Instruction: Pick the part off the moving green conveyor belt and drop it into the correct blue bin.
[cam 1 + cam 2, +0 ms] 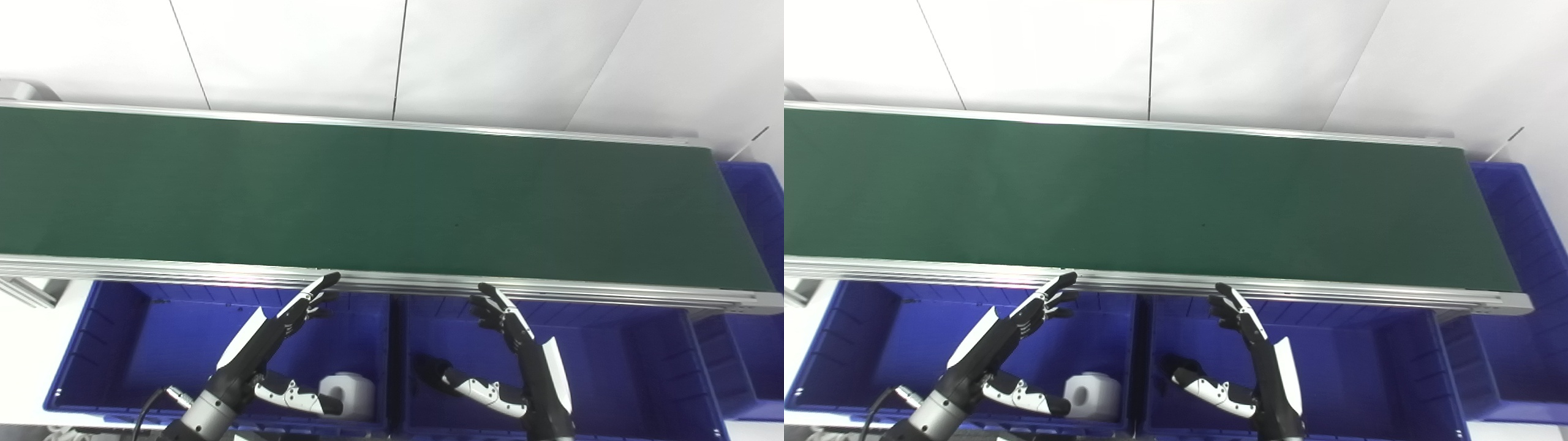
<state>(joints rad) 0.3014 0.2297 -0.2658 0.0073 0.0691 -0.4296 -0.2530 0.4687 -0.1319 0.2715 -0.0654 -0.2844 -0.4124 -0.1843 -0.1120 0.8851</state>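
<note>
The green conveyor belt (pixel 367 196) runs across the whole view and carries no part. My left hand (pixel 275 343) is open above the left blue bin (pixel 104 343), fingers stretched toward the belt's near rail. My right hand (pixel 514 349) is open above the middle blue bin (pixel 643 367), also just short of the rail. A white part (pixel 348 395) lies at the near right of the left bin, beside my left thumb. Neither hand holds anything.
A third blue bin (pixel 756 202) stands past the belt's right end. The aluminium rail (pixel 184 269) edges the belt in front of both hands. A white wall (pixel 392 55) rises behind the belt.
</note>
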